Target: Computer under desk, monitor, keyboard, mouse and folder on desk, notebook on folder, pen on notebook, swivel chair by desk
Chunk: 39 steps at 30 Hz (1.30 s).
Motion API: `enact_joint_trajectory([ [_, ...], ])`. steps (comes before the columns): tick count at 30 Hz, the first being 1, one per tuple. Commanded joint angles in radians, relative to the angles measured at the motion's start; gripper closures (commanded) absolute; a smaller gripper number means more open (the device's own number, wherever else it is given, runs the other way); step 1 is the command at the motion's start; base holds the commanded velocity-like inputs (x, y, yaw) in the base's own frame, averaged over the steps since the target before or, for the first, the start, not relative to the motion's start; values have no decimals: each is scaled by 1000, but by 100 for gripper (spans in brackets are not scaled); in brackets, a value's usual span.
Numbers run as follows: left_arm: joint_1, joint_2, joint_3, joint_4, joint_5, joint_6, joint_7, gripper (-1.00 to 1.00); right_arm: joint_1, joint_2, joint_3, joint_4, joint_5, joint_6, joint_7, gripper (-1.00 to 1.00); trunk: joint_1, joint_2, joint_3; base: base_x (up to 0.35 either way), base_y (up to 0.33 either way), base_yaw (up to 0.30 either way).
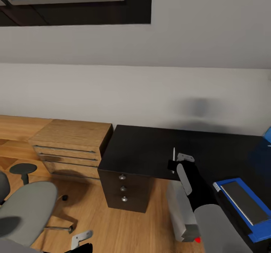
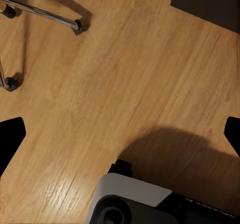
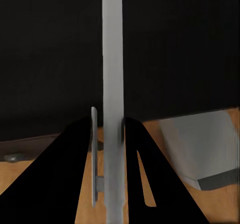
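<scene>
My right gripper (image 1: 175, 165) is shut on the pen (image 1: 174, 158), a thin pale stick held upright over the front of the black desk (image 1: 143, 147). The right wrist view has the pen (image 3: 112, 83) running between the two dark fingers, with the desk top behind it. A blue folder (image 1: 226, 187) lies on the desk at the right with a grey notebook (image 1: 244, 202) on it. A white computer tower (image 1: 180, 211) stands on the floor under the desk. The grey swivel chair (image 1: 26, 211) is at the lower left. My left gripper (image 2: 122, 134) hangs open over the wooden floor.
A light wooden dresser (image 1: 71, 143) stands against the wall left of the desk. The desk's drawer unit (image 1: 123, 188) has three round knobs. Chrome chair legs (image 2: 45, 13) with castors spread over the floor near my base (image 2: 130, 199). A blue object (image 1: 268, 134) touches the right edge.
</scene>
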State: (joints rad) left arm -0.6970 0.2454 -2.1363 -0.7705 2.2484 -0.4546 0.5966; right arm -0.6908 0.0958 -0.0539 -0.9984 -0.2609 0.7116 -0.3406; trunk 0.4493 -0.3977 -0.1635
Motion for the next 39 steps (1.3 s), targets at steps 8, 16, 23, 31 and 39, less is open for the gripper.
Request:
enact_joint_trajectory([
  [8,1,-4,-4,6,3,-4,-1,-100,-1,1,-2,-2,-9,3,-8,100,1,-2,3,0,0,-270],
  [16,2,-4,-6,6,3,-3,-22,-100,-1,1,-3,-1,-9,3,-8,100,1,-2,8,-76,151,-273],
  [23,2,-5,-7,7,4,-1,-32,-100,-1,1,-3,1,-7,3,-7,100,1,-2,10,-37,228,-250],
  [31,2,-6,-8,7,5,0,-32,-100,-1,1,-3,2,-5,3,-7,100,1,-2,10,-2,21,-41],
  [39,2,-6,-8,7,5,0,-32,-100,-1,1,-3,1,-5,3,-8,100,1,-2,10,0,1,-1],
])
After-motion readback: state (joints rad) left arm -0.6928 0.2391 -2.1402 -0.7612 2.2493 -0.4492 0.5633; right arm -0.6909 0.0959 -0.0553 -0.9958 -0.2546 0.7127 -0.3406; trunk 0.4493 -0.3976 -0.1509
